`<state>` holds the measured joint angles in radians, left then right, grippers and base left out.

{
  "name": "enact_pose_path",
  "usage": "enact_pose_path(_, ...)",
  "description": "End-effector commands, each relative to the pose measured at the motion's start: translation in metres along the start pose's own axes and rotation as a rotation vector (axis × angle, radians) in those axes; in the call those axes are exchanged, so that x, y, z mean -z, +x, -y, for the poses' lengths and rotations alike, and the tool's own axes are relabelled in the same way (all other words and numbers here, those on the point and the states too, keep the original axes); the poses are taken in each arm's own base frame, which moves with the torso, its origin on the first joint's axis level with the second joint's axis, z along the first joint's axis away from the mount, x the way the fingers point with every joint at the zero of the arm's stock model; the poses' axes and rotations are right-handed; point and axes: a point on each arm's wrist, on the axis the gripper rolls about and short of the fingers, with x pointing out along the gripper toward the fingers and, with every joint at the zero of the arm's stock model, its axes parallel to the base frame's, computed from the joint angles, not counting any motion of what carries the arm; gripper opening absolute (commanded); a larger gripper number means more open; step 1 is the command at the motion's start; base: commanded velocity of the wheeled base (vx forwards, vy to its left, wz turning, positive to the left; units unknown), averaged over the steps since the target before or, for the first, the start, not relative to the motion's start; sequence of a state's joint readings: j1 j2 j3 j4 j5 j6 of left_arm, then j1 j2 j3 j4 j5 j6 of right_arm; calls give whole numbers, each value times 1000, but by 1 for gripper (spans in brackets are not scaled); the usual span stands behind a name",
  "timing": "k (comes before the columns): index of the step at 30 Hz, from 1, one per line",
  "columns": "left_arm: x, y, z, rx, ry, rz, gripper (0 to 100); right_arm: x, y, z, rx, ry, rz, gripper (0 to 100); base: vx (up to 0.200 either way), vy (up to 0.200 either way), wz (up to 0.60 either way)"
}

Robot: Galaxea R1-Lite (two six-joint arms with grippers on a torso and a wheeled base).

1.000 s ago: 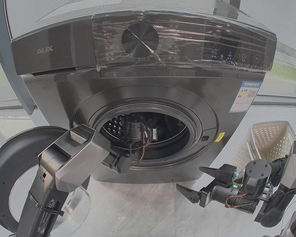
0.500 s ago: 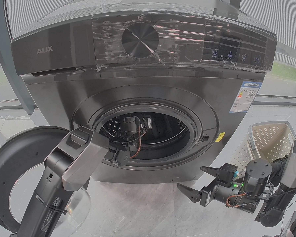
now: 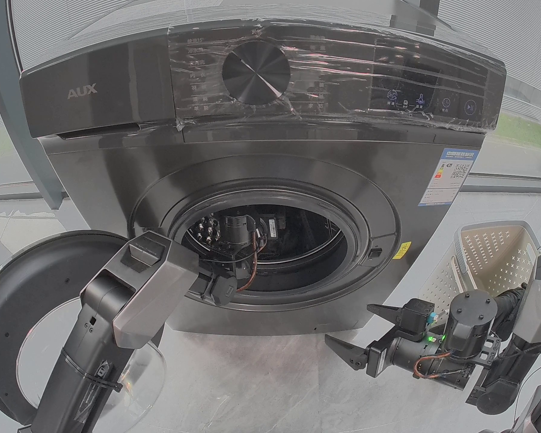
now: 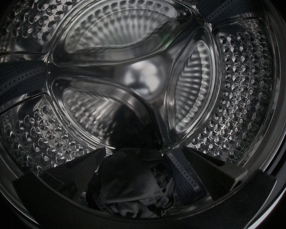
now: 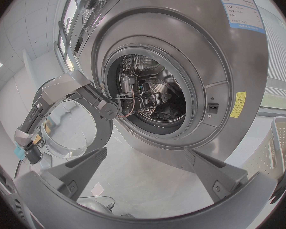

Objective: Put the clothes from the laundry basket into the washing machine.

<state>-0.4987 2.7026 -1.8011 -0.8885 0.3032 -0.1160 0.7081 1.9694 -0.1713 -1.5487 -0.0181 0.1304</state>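
The grey washing machine (image 3: 270, 151) stands with its drum mouth (image 3: 264, 245) uncovered. My left arm goes through that mouth, and my left gripper (image 4: 146, 172) is open inside the steel drum (image 4: 143, 77). A dark crumpled garment (image 4: 130, 178) lies on the drum floor between and just beyond its fingers, held by neither. From the right wrist view the left gripper (image 5: 163, 97) hangs above dark clothes (image 5: 168, 113) in the drum. My right gripper (image 3: 363, 332) is open and holds nothing, low over the floor in front of the machine. The white laundry basket (image 3: 499, 254) stands beside it.
The round glass door (image 3: 18, 308) is swung wide to the machine's left, right beside my left arm. Pale tiled floor (image 3: 270, 380) lies before the machine. The basket (image 5: 282, 143) sits against the machine's right side.
My left arm has pushed a little further into the drum and its gripper has stayed at about the same height. The right arm has barely shifted.
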Motion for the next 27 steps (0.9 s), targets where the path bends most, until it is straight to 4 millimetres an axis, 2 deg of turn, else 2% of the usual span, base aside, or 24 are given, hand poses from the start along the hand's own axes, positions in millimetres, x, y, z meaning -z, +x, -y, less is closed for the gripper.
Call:
enact_pose_path(1, -3, -10, 4, 9, 8, -27, 100, 0, 0, 0, -1, 0, 2, 100, 0, 0, 0)
enact_pose_path(3, -2, -16, 7, 16, 13, -44, 100, 0, -1, 0, -1, 0, 2, 100, 0, 0, 0)
enact_pose_path(5, -8, -38, 24, 59, 20, -60, 100, 1, -2, 0, 2, 0, -5, 100, 0, 0, 0)
enact_pose_path(9, -4, -77, 49, 130, 39, -112, 100, 2, -3, 1, 3, 0, -11, 100, 0, 0, 0)
enact_pose_path(11, -3, -87, 54, 147, 44, -122, 100, 2, -3, 1, 3, 0, -11, 100, 0, 0, 0)
enact_pose_path(12, 1, -105, 60, 174, 58, -145, 100, 1, -4, 1, 2, 0, -10, 100, 0, 0, 0)
enact_pose_path(16, 0, -135, 67, 216, 74, -167, 100, -1, -9, 0, 1, 0, -1, 100, 0, 0, 0)
enact_pose_path(17, -5, -146, 69, 230, 73, -162, 100, -3, -11, 0, 2, 1, 7, 100, 0, 0, 0)
enact_pose_path(18, -7, -149, 69, 234, 72, -160, 100, -4, -12, 1, 3, 0, 10, 100, 0, 0, 0)
enact_pose_path(22, -44, -191, 66, 284, 37, -110, 100, -6, -20, 5, 23, 3, 18, 100, 0, 0, 0)
enact_pose_path(27, -79, -245, 41, 305, 5, -78, 100, -10, -27, 9, 58, 9, 41, 100, 0, 0, 0)
